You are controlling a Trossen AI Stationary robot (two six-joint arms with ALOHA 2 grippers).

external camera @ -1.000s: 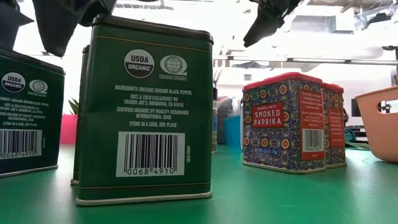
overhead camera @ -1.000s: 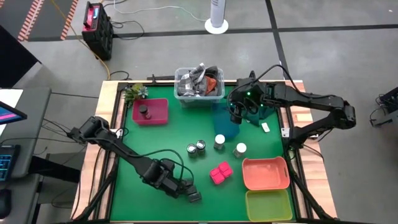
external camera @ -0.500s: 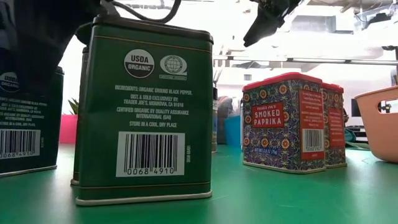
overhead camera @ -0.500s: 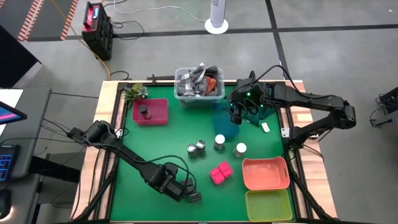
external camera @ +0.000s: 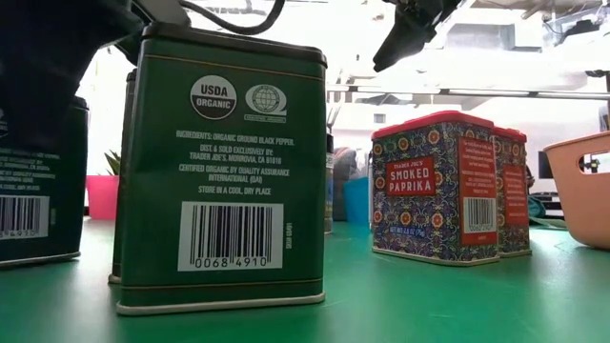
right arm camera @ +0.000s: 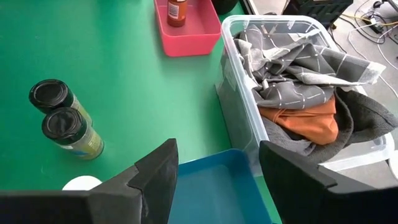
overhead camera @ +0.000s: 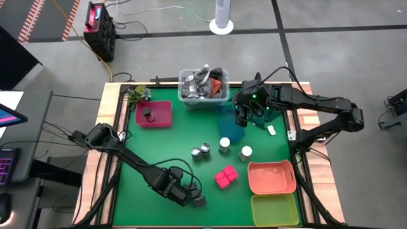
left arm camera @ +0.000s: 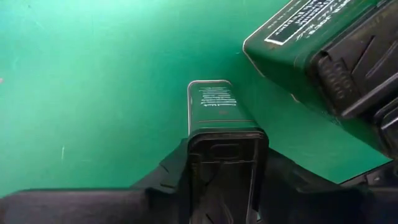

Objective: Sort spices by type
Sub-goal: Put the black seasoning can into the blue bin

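My left gripper (overhead camera: 186, 194) is near the table's front edge, shut on a dark green pepper tin (left arm camera: 211, 106). This is the left tin (external camera: 38, 191) in the low view. A second tin of the same kind (left arm camera: 292, 37) stands close beside it, the one that fills the low view (external camera: 224, 171). Two pink paprika tins (overhead camera: 225, 177) stand near the middle. Beyond them are two dark-capped jars (overhead camera: 200, 151) and two white-capped jars (overhead camera: 224, 145). My right gripper (overhead camera: 243, 117) hangs open above the blue tray (right arm camera: 211, 180) and touches nothing. My left gripper pinches the pepper tin at its top, just below the dark lid (left arm camera: 227, 165). One finger (left arm camera: 171, 177) is on each of two opposite sides. The fingers come from above, pointing down. The tin is upright with its base on the green mat.
A pink tray (overhead camera: 162, 117) holding one jar is at the far left. A clear bin of cloth (overhead camera: 203, 88) stands at the far edge. An orange tray (overhead camera: 272, 177) and a yellow-green tray (overhead camera: 275, 208) are at the near right. Bare mat lies left of the held tin.
My left gripper has sunk onto the left pepper tin, rolled a little about its own axis, and shut on it. In the low view the tin has shifted slightly and the gripper now covers its top. My right arm has kept still.
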